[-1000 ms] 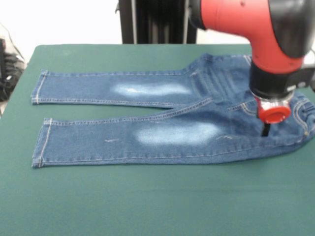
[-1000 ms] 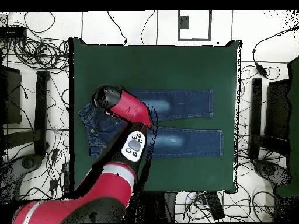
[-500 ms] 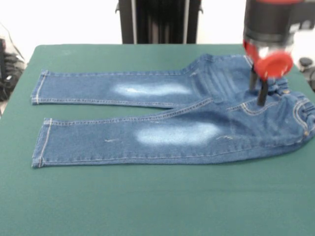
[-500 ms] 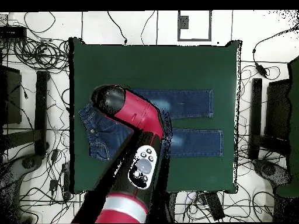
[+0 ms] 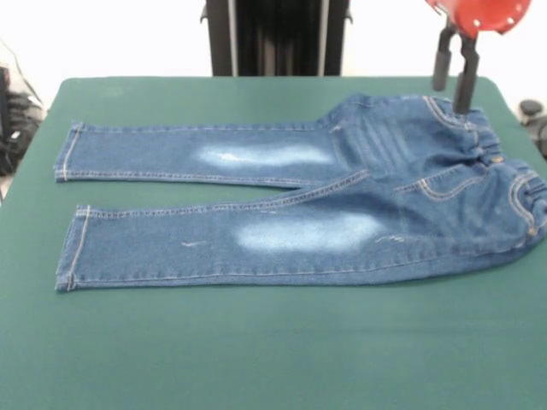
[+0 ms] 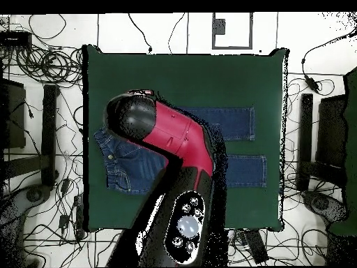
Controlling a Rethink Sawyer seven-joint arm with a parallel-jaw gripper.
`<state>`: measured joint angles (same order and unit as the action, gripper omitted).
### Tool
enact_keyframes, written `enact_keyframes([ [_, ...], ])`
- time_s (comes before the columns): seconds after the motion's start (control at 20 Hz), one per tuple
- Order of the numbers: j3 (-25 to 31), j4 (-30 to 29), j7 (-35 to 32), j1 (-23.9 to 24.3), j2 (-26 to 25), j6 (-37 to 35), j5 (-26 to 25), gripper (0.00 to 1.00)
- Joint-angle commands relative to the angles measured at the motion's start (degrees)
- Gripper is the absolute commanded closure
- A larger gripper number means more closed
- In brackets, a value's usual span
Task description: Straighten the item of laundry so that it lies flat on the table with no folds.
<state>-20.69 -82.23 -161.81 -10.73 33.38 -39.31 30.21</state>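
The blue denim jeans point(image 5: 342, 196) lie spread on the green table point(image 5: 256, 342), both legs stretched toward the left of the front view, whitish patches on the thighs. The gathered waistband point(image 5: 513, 171) at the right edge looks slightly rumpled. My gripper point(image 5: 453, 81) hangs in the air above the waistband's far corner, its two black fingers point(image 5: 466, 81) a small gap apart and holding nothing. In the overhead view the red arm point(image 6: 167, 132) covers the middle of the jeans point(image 6: 132, 167), and the gripper itself is hidden under it.
The robot's black pedestal point(image 5: 273, 38) stands behind the table's far edge. Cables and stands point(image 6: 42, 139) lie on the floor around the table in the overhead view. A dark object point(image 5: 534, 115) sits at the table's right edge.
My gripper has lifted off the jeans' waist area, rising up and toward the near side. The jeans stay where they were.
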Motion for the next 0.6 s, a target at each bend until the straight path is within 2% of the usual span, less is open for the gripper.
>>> enact_keyframes([
  [0.05,8.86,-3.62,2.79,1.66,-3.4,0.54,-3.45,0.0],
  [0.6,11.53,-1.94,-3.66,1.19,-6.92,1.62,-2.39,0.0],
])
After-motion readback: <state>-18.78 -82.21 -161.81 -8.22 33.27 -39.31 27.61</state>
